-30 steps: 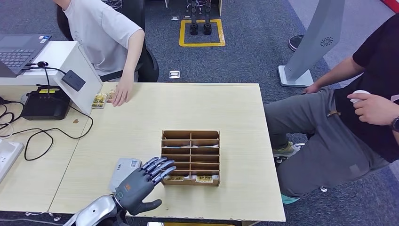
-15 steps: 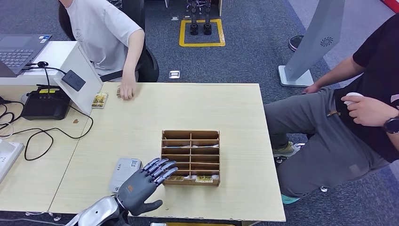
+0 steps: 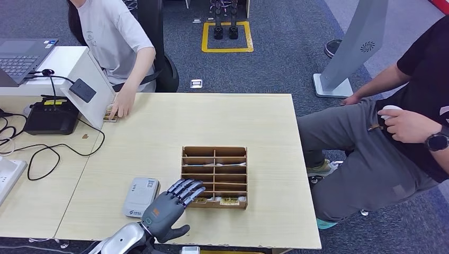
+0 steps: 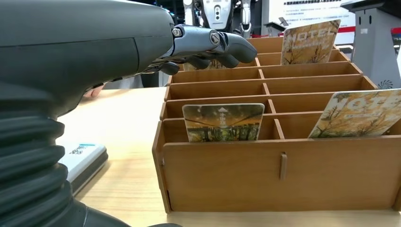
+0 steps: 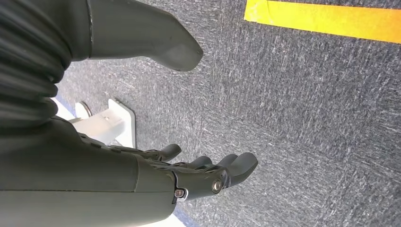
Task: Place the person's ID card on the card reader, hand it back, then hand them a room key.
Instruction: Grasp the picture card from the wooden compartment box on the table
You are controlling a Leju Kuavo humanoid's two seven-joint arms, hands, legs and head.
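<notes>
Left hand (image 3: 170, 207) has shifted toward wooden rack (image 3: 214, 177).

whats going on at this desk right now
The robot's left hand hovers open by the near left corner of the wooden card rack, fingers over its slots, holding nothing. The grey card reader lies beside it with no card on it. A person's hand across the table rests on a card. The right hand hangs over the floor.
</notes>
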